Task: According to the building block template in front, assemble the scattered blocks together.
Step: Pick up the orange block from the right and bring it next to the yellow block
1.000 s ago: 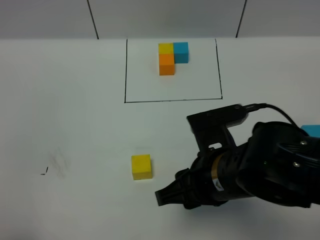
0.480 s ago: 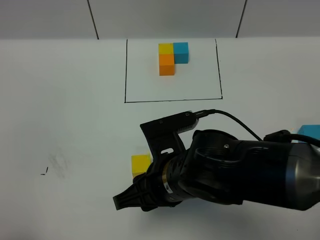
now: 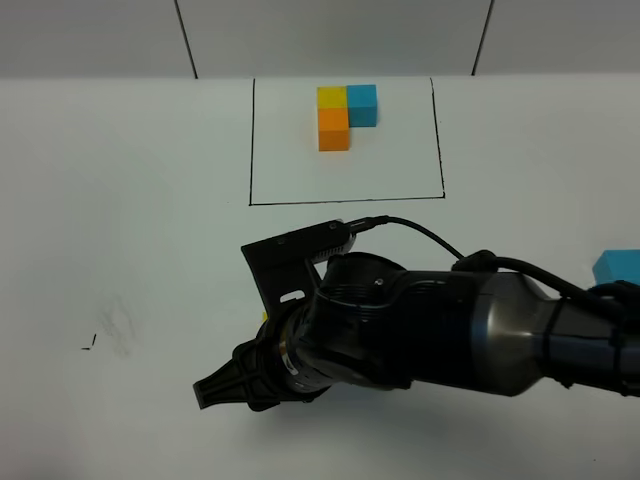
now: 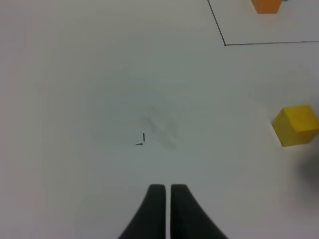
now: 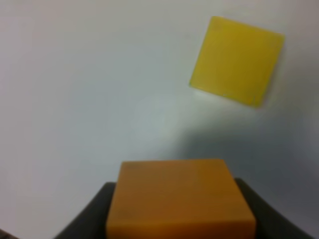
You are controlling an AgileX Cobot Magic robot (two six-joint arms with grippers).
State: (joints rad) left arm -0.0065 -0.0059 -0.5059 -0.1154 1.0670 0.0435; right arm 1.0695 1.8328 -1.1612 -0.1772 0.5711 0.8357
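While right jaws pinch the orange block [image 5: 179, 201] near the yellow block [image 5: 237, 60] and left jaws sit pressed together, no blocks are joined yet.

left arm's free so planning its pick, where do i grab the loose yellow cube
Probably from straight above, pinching two opposite side faces of the matte yellow cube. It sits flat on the white table with its sides free and parallel. The shut left claw must open first.
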